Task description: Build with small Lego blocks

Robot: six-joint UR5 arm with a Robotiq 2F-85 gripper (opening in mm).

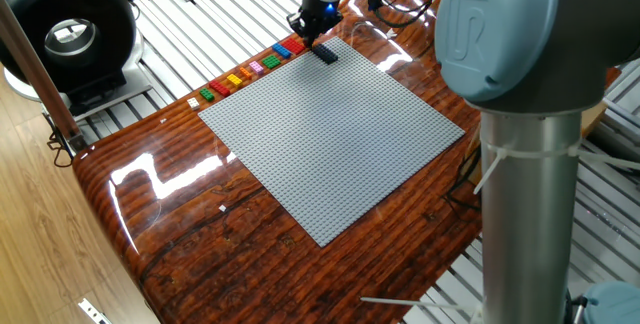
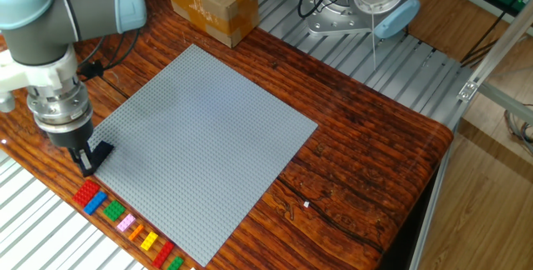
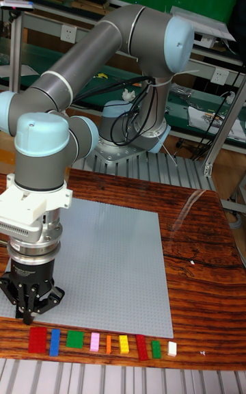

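Found the dark block [image 2: 102,152] lying flat on the grey baseplate [image 2: 208,137], right at the plate's corner beside the row of small coloured blocks [image 2: 125,222]. Saw its long axis slanting inward from that corner, roughly along the plate's diagonal in the other fixed view. Noted the row of small coloured blocks off the plate, just beside the edge running away from that same corner, red and blue ends nearest the corner, each brick apart from its neighbour.

Placed the gripper [image 2: 86,167] over the plate's corner, pointing straight down, at the outer end of the dark block, so the block ran from the fingers toward the plate's middle. Judged the only arm to be set for work on this block rather than on the row, which sat just outside the plate edge from the fingers.

Read the fingers as drawn close together, tips nearly meeting in the tall fixed view. Could not tell whether they pinched the block's end, merely touched it, or stood just clear of it: dark on dark, too small to separate. Saw nothing else between them.
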